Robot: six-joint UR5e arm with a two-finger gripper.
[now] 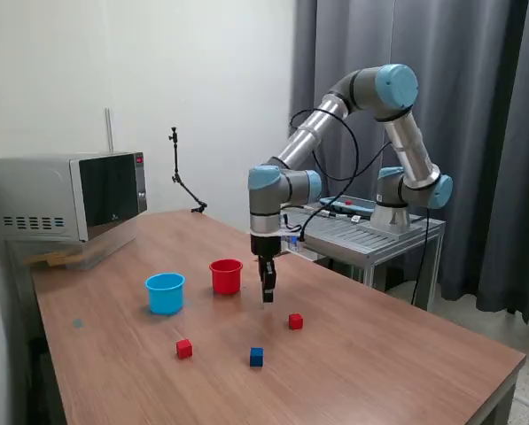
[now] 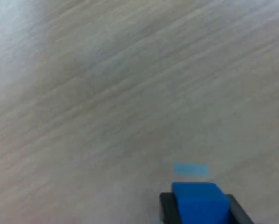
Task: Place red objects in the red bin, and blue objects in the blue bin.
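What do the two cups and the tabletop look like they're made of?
Red cup and blue cup: probably plastic, with uniform solid colour, thin rims and a smooth, slightly glossy look. Tabletop: wood or a wood-look laminate; the wrist view shows printed-looking straight grain and a soft sheen, so I can't tell which.

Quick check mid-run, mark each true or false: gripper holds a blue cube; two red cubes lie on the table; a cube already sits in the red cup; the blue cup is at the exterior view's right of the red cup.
1. The gripper holds a blue cube. True.
2. Two red cubes lie on the table. True.
3. A cube sits in the red cup. Cannot be confirmed; its inside is not visible.
4. The blue cup is right of the red cup. False; it is to its left.
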